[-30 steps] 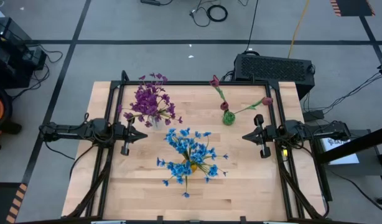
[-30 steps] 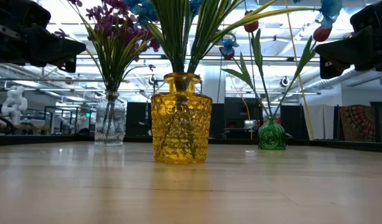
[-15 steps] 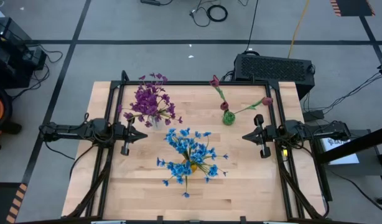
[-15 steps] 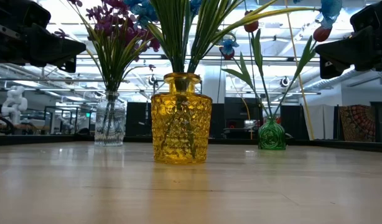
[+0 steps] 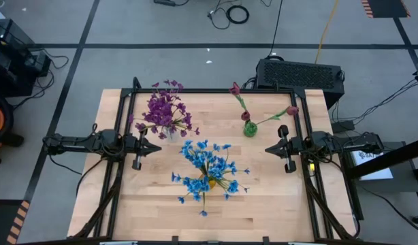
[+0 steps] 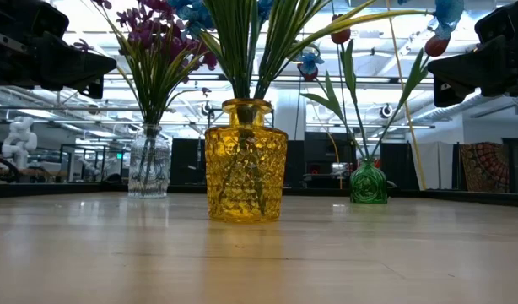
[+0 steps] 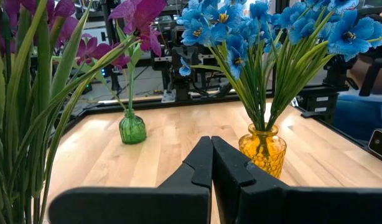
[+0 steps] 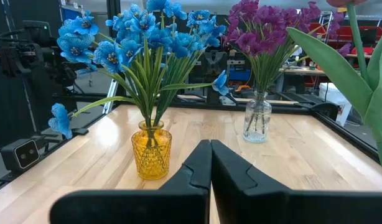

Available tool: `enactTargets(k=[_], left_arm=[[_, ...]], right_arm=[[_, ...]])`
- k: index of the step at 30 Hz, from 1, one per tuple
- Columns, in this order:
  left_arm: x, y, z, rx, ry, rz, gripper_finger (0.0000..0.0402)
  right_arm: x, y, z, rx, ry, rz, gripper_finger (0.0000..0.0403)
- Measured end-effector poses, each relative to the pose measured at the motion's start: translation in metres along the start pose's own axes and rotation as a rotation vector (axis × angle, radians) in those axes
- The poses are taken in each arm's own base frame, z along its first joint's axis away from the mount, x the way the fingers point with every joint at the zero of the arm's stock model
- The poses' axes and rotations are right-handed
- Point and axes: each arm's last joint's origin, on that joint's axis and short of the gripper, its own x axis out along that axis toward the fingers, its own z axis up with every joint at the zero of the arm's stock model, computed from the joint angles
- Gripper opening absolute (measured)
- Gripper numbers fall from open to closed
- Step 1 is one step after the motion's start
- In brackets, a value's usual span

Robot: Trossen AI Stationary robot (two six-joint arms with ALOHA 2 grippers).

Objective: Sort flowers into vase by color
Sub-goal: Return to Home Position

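Both arms were parked level and drawn back, probably the home pose. The left gripper (image 5: 156, 148) hung by the mid left edge of the bench (image 5: 277, 204) and the right gripper (image 5: 267, 149) by the mid right edge. Each had its fingers pressed together and empty, clear of the blooms.

Sorting looked done:
- Blue flowers (image 5: 207, 170) fanned from a knobbly amber-glass yellow vase (image 6: 245, 160) near the bench centre.
- Purple flowers (image 5: 165, 112) stood in a textured clear vase (image 6: 149, 171) toward the far left corner.
- Red flowers (image 5: 235, 89) on long lax stems stood in a small round green vase (image 5: 250, 128) toward the far right.
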Motion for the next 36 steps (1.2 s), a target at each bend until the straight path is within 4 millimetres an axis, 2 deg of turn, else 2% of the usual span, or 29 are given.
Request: enactTargets(k=[36], left_arm=[[0.0000, 0.0000, 0.0000, 0.000, 0.000, 0.000, 0.0017]], right_arm=[[0.0000, 0.0000, 0.0000, 0.000, 0.000, 0.000, 0.0000]])
